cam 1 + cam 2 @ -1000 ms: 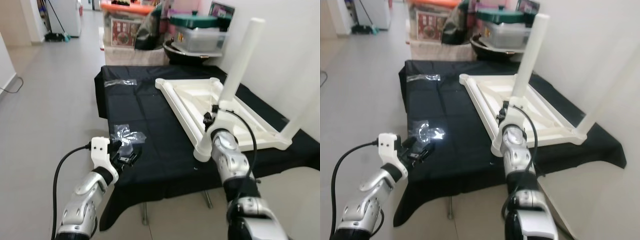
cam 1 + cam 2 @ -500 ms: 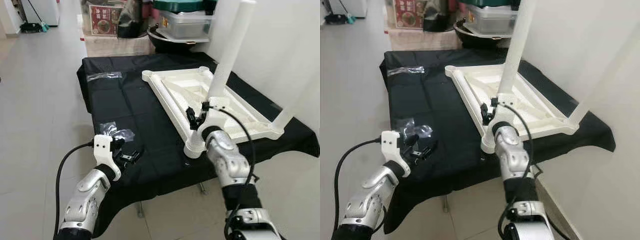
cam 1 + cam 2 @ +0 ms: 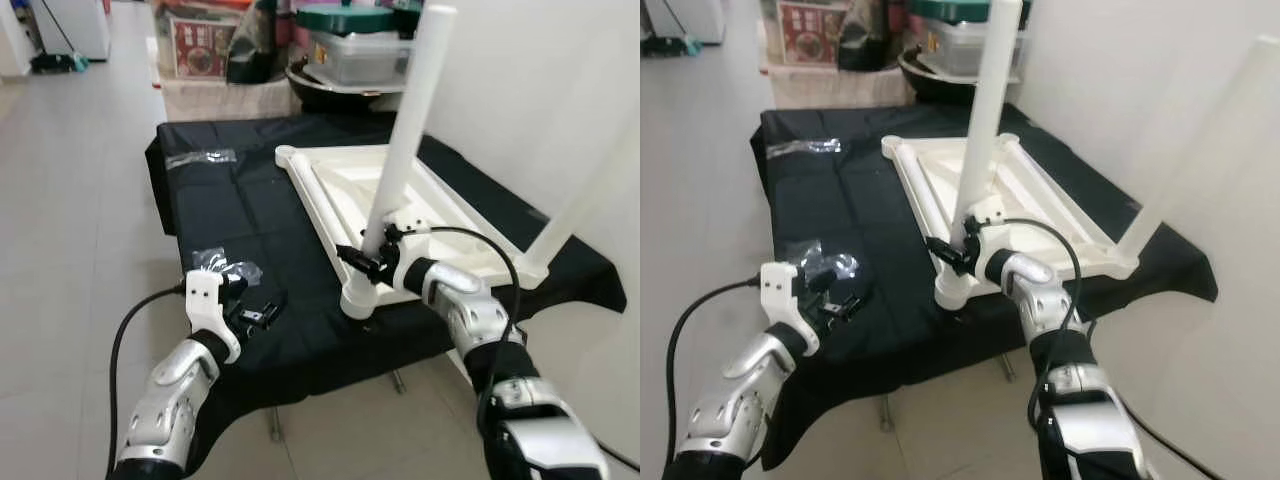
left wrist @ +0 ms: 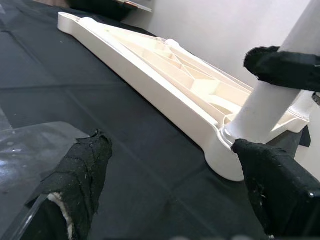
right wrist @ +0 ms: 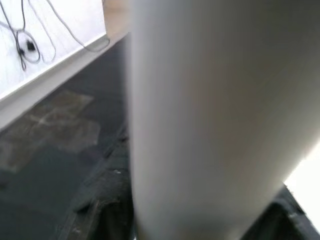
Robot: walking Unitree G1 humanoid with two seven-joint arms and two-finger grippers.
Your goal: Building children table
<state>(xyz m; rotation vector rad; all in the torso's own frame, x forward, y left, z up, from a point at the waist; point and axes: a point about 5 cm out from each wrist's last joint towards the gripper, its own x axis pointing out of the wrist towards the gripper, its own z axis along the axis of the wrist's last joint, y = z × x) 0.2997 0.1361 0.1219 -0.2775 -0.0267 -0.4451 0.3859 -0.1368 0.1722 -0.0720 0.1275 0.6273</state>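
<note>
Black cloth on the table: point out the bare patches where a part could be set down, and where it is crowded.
The black cloth is bare between the upturned white tabletop and its left edge, from the far plastic bag to the near plastic bag. The near edge is crowded: left gripper by that bag, right gripper at the upright leg.

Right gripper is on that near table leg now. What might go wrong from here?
1. The right gripper holds the tall white leg low, near its socket; a sideways push could lever it crooked.
2. That corner of the upturned tabletop sits at the black cloth's near edge, so a tug might slide it off.
3. The left gripper, open, hovers beside a clear plastic bag and could snag it.
</note>
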